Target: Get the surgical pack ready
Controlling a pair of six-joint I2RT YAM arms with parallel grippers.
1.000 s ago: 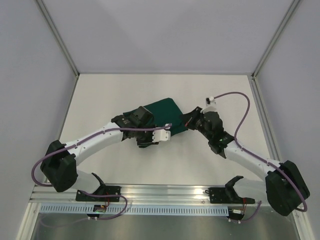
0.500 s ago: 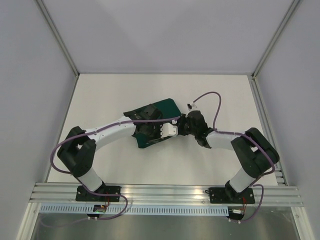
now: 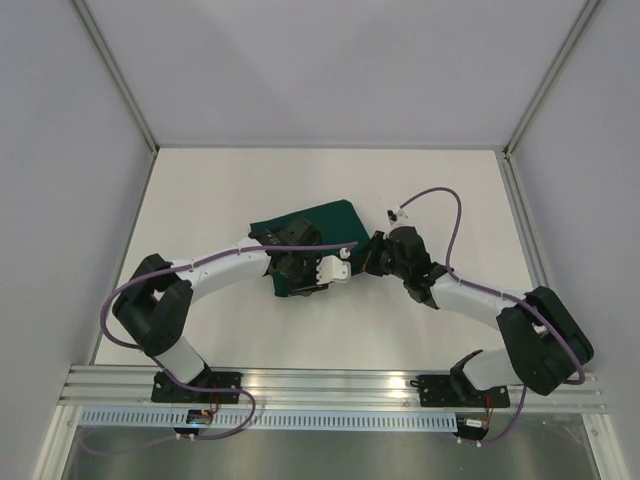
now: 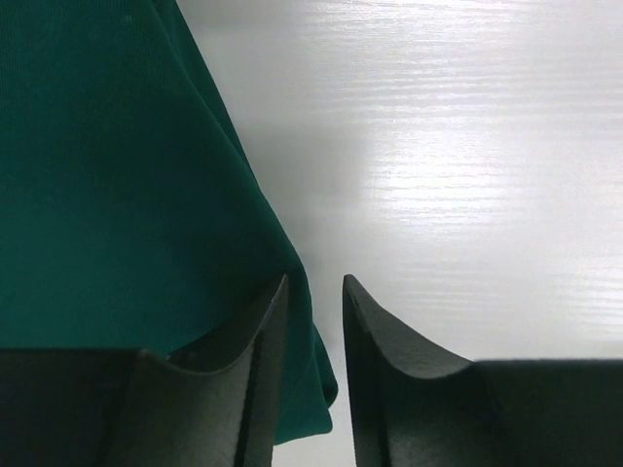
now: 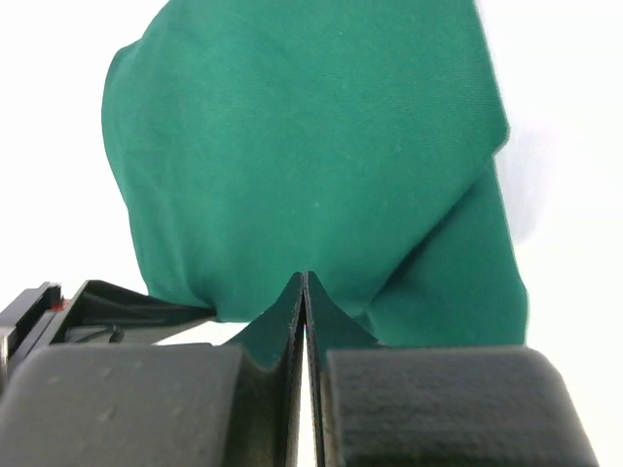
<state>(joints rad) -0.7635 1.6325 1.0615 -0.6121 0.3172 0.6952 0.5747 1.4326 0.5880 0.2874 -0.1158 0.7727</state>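
The surgical pack [image 3: 322, 218] is a dark green cloth bundle lying at the table's middle; no tray, instruments or gauze show. My left gripper [image 3: 298, 280] hangs over the bundle's near edge. In the left wrist view the left gripper [image 4: 315, 280] is open by a narrow gap, with the cloth [image 4: 107, 175] edge running under its left finger and partly into the gap. My right gripper [image 3: 368, 255] is at the bundle's right side. Seen from its wrist, the right gripper [image 5: 305, 274] is shut, tips against the folded cloth [image 5: 311, 136]; no pinched fold can be made out.
White tabletop [image 3: 220, 190] surrounds the bundle, bounded by grey walls at left, back and right. An aluminium rail [image 3: 330, 385] with both arm bases runs along the near edge. Purple cables loop above both forearms.
The right gripper has moved left and nearer, onto the bundle's right side. The cloth's near right flap has drawn in. Both arms changed pose; the left jaws narrowed slightly.
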